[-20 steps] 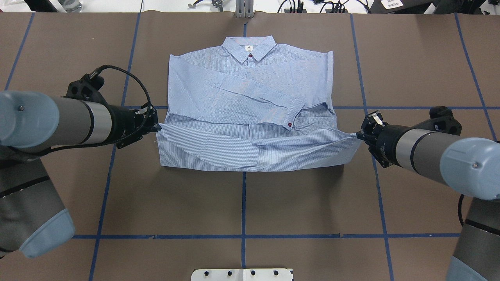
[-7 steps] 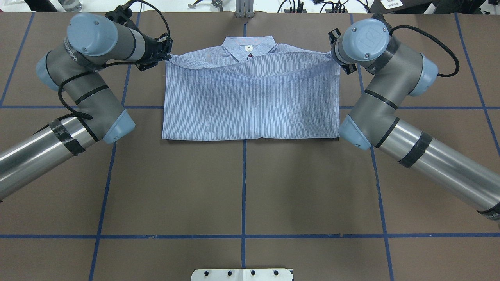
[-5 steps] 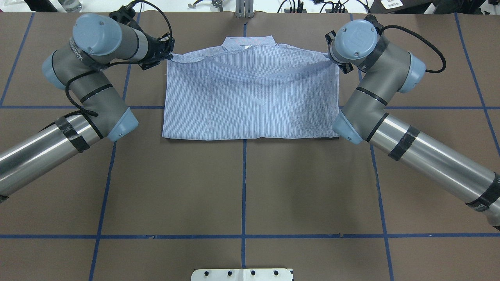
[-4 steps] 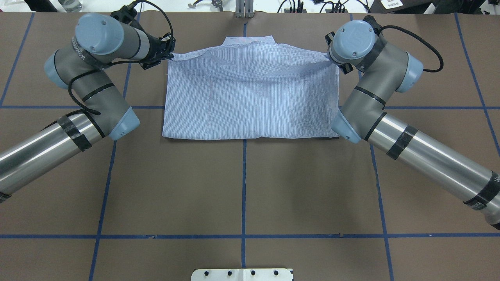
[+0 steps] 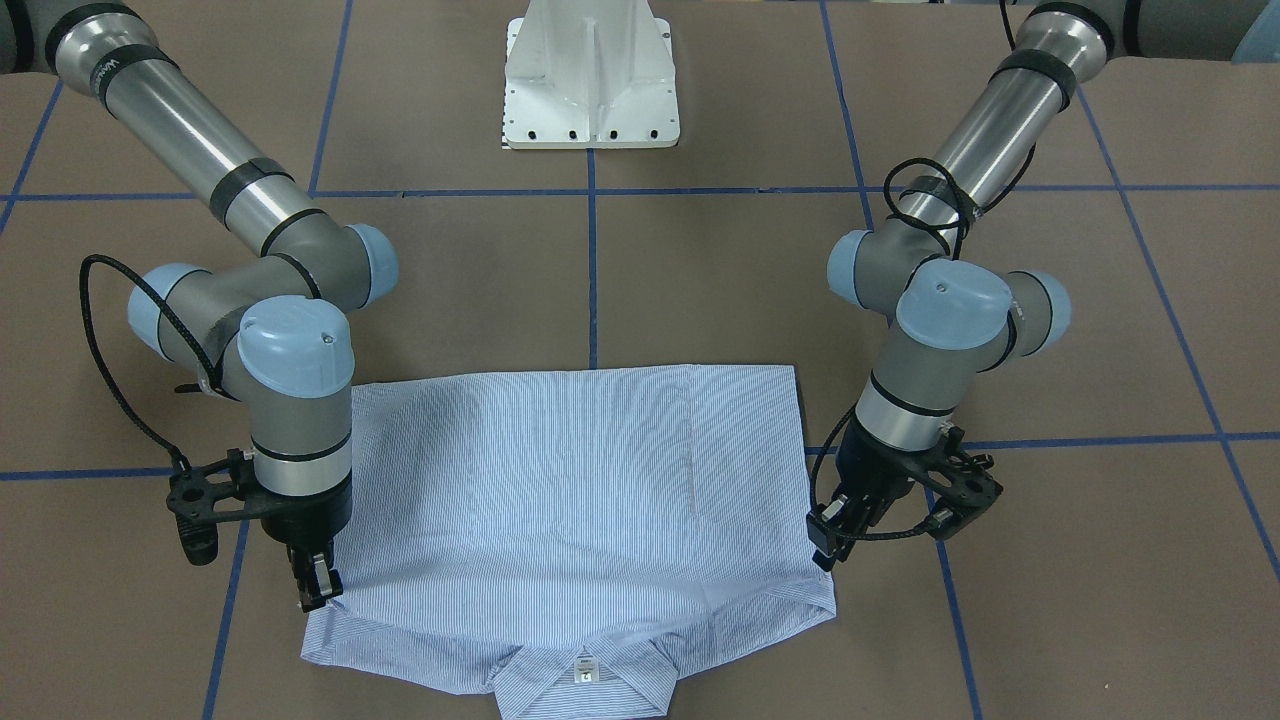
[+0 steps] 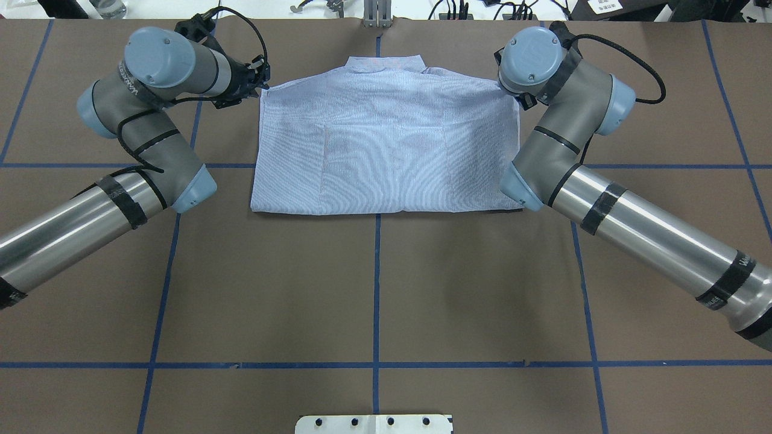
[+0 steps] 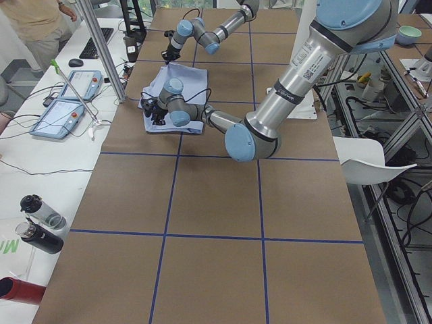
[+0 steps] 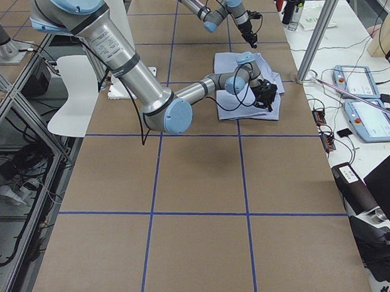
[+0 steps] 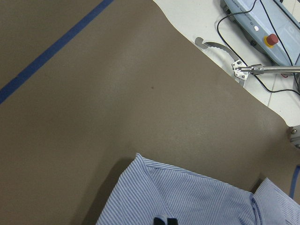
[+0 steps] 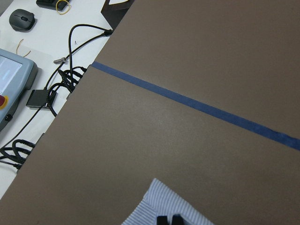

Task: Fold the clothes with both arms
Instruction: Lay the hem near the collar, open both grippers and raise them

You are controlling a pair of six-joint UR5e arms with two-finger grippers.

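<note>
The light-blue striped shirt (image 5: 570, 480) lies folded in half on the brown table, its plain back panel facing up. The collar (image 5: 585, 680) with its white label pokes out at the far edge from the robot. My left gripper (image 5: 826, 545) sits at the shirt's far left corner, by the shoulder, just opening to let go of the folded-over hem. In the left wrist view its tips (image 9: 164, 220) are slightly apart over striped cloth. My right gripper (image 5: 318, 590) is at the opposite far corner, still shut on the hem, with its tips (image 10: 169, 219) together on the fabric. From overhead the shirt (image 6: 386, 144) forms a neat rectangle.
The white pedestal base (image 5: 590, 90) stands at the robot's side. Blue tape lines (image 6: 377, 289) grid the brown table cover. Beyond the far edge are teach pendants (image 7: 67, 101), cables and a metal post (image 6: 377, 15). Bottles (image 7: 40, 223) and a person (image 7: 34, 27) are off the table.
Both arms carried the near hem up and over the sleeves to the collar end. The raised fabric has since sunk flat, hiding the collar's front and buttons.
</note>
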